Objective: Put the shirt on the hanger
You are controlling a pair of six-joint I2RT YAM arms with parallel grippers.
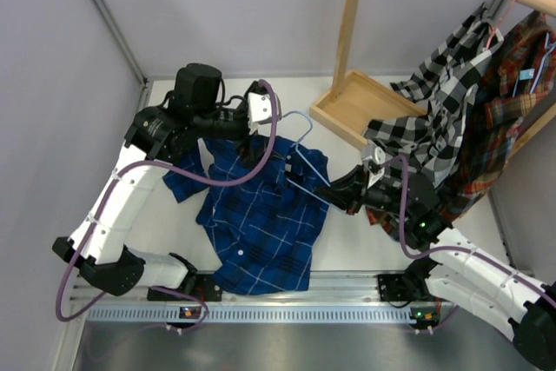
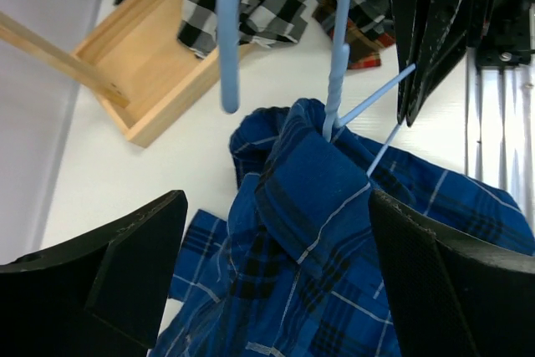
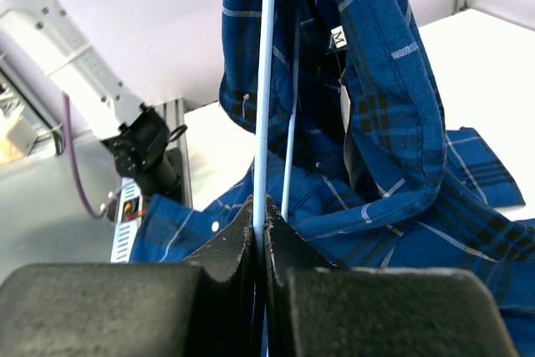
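Right gripper [image 3: 260,206]: clenched on the hanger [image 3: 264,81], one thin wire pinched between its tips.
Shirt [image 3: 376,123]: just beyond those tips, collar bunched at the base of the hanger's neck, the rest spread on the table [image 1: 347,241] below.
Left gripper [image 2: 277,200]: released, fingers wide, hovering above collar and hook.
Checked shirt [image 1: 443,76]: past both grippers, on the wooden rack [image 1: 352,23].

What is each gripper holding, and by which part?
The right gripper pinches the thin light-blue wire hanger by a straight side of its frame. The left gripper, open above the dark blue plaid shirt, holds nothing.
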